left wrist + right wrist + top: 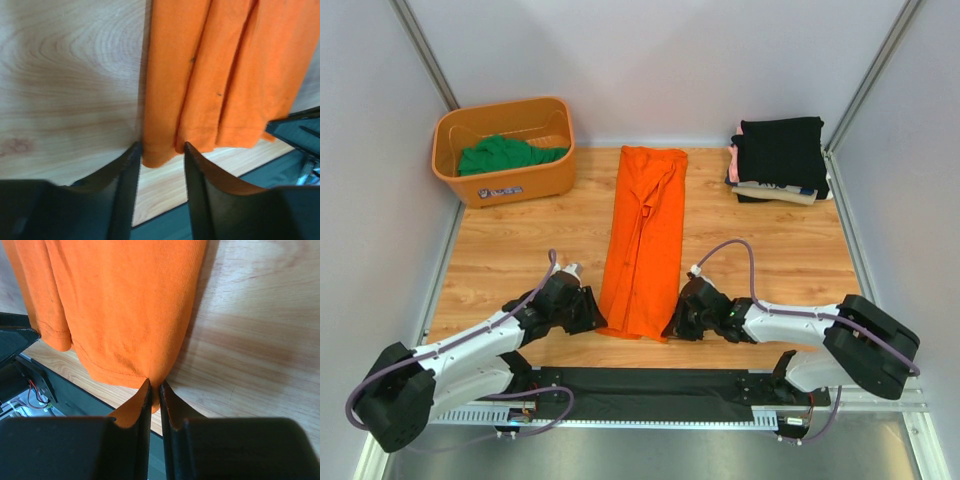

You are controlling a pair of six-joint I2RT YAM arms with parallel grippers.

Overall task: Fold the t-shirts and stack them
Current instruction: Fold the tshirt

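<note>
The orange shirt (645, 240) lies as a long narrow strip in the middle of the surface (520, 250), its sides already folded in, and its near short end is toward me. I judge this is why both my arms reach low to this end: with one corner in each, I can carry the hem over to the far end and make the strip half as long. My right pincer (155, 400) is pressed together on its corner, and a small bit of orange cloth is squeezed between the two fingers. My left pincer (159, 170) has its fingers apart, with the other corner lying in the gap and not gripped. The green shirt (505, 155) waits in the basket (540, 180) at the far left. The finished pile (775, 190) sits at the far right with the black shirt (780, 150) on top, well apart from the work. I cannot see how many layers my right pincer has caught, nor whether the left fingers reach under the cloth. The pale shirts in the pile show only as thin edges, and the basket wall hides what may lie under the green one.
</note>
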